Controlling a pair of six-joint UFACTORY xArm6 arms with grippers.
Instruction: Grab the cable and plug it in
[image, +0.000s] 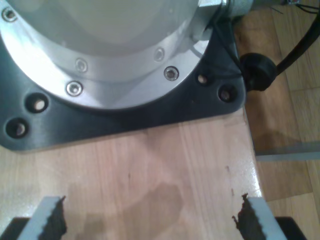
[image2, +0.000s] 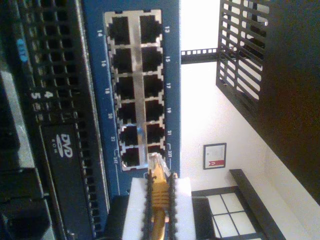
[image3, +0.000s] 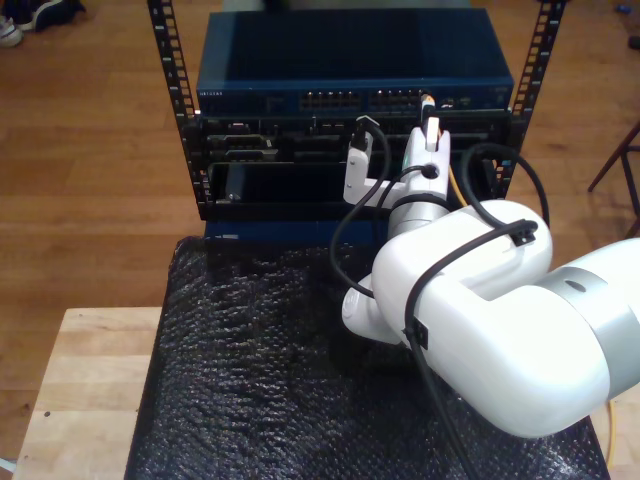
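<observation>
While our second hand (image2: 159, 200) grips thin yellow network cable (image2: 159, 192) behind clear plug, plug tip sits just at blue switch's (image2: 95, 75) port block; our first hand (image: 150, 220) wide open over wooden tabletop (image: 165, 165).

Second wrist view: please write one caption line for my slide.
My second gripper holds the yellow cable, its clear plug just short of the blue switch ports.

My second gripper (image2: 159, 200) holds the cable (image2: 159, 187), its plug just short of the blue switch (image3: 355, 65) (ports (image2: 135, 85) there look unoccupied). Open floor (image3: 90, 150) fills the exterior view's left; a black mat (image3: 250, 370) covers the table's centre
</observation>
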